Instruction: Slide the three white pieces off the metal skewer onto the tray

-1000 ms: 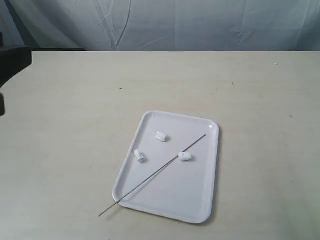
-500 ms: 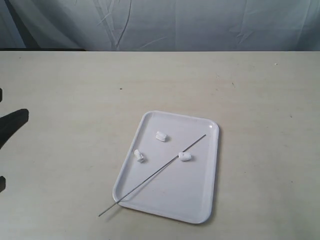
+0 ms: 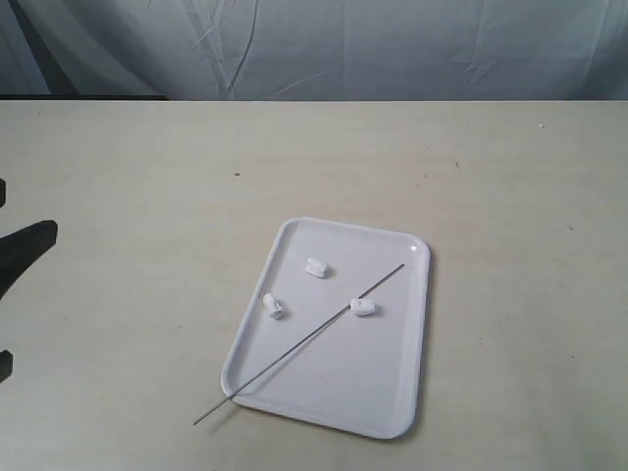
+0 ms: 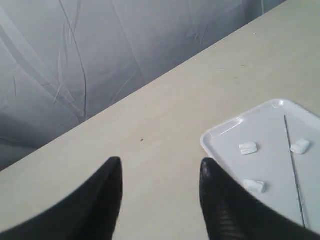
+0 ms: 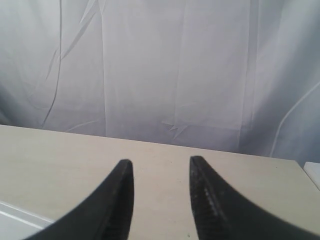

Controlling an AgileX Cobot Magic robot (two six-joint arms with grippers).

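Observation:
The glossy white tray (image 3: 324, 397) lies on the table, in the middle from side to side, toward the front. The three white pieces lie loose on it, apart from one another (image 3: 316, 267) (image 3: 273, 306) (image 3: 363, 307). The thin metal skewer (image 3: 299, 343) rests diagonally across the tray, bare, its near end poking over the rim onto the table. The piece beside it (image 4: 300, 146) touches or nearly touches the rod. My left gripper (image 4: 161, 161) is open and empty, over bare table left of the tray; one dark finger (image 3: 29, 245) shows at the exterior view's left edge. My right gripper (image 5: 161, 160) is open and empty, off the exterior view.
The beige table (image 3: 147, 177) runs back to a wrinkled grey cloth backdrop (image 3: 343, 44). A corner of the tray (image 5: 15, 216) shows in the right wrist view. A small dark speck (image 3: 236, 175) marks the table.
The left gripper has moved down along the exterior view's left edge, mostly in the first half second. Tray, pieces and skewer have not moved.

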